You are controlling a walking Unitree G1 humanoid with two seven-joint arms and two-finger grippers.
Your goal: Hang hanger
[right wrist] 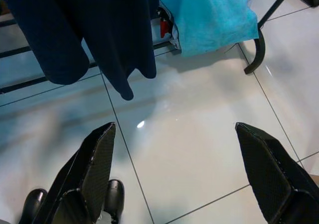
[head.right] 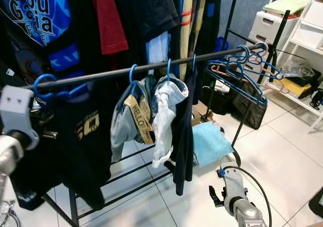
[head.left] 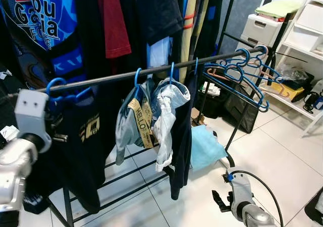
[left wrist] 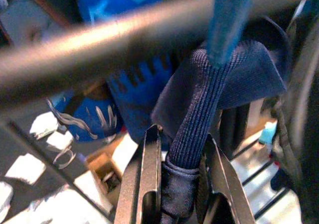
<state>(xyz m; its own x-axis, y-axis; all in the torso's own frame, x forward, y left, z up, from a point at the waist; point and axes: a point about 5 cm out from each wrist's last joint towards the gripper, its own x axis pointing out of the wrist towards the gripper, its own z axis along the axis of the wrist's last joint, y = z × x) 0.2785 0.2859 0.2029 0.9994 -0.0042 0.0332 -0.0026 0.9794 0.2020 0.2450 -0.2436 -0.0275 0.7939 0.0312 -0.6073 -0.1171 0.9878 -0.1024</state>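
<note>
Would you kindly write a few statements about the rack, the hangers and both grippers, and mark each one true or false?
1. The left gripper is shut on a navy garment. True.
2. The right gripper holds a hanger. False: it is open over the floor.
3. Empty blue hangers hang at the rail's right end. True.
4. The blue hook near the left gripper lies on the floor. False: it sits over the rail.

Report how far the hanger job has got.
Done: the blue plastic hanger's hook sits over the black metal rail. In hand: the left gripper is shut on the dark navy ribbed garment collar under that hook. Left: releasing it. The right gripper hangs open above the white tiled floor.
</note>
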